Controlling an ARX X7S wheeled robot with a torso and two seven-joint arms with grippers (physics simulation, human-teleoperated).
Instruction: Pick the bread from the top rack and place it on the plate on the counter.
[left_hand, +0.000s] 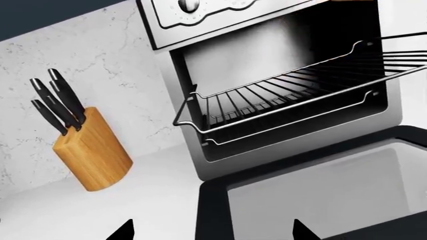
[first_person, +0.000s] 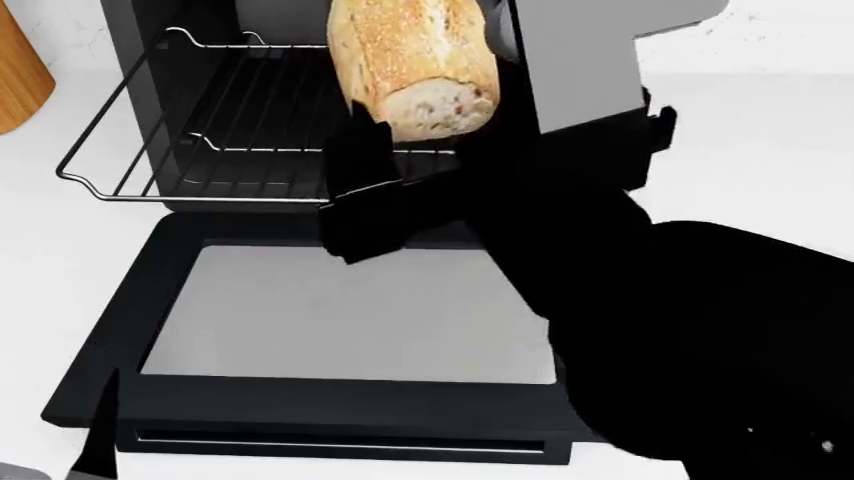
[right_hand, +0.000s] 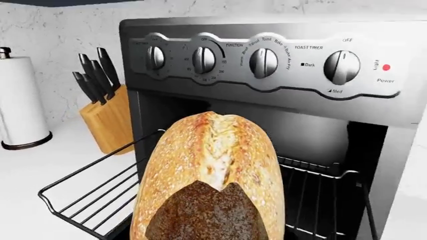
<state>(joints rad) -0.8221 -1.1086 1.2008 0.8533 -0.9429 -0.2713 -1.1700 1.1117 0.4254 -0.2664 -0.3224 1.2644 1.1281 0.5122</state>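
The bread (first_person: 411, 60) is a golden crusty loaf with a pale cut end, held just above the front of the top rack (first_person: 214, 110) of an open toaster oven. My right gripper (first_person: 414, 150) is shut on the bread from below and in front. In the right wrist view the bread (right_hand: 210, 170) fills the middle and hides the fingers, with the rack (right_hand: 87, 195) below it. My left gripper (left_hand: 213, 232) is open and empty, with only its fingertips (left_hand: 123, 231) showing, in front of the rack (left_hand: 293, 85). The plate is out of view. The white counter (first_person: 747, 140) surrounds the oven.
The oven's glass door (first_person: 347, 320) lies open and flat toward me, also in the left wrist view (left_hand: 320, 195). A wooden knife block (left_hand: 93, 150) stands left of the oven (right_hand: 110, 120). A paper towel roll (right_hand: 20, 105) stands further left. Control knobs (right_hand: 263, 62) line the oven's top.
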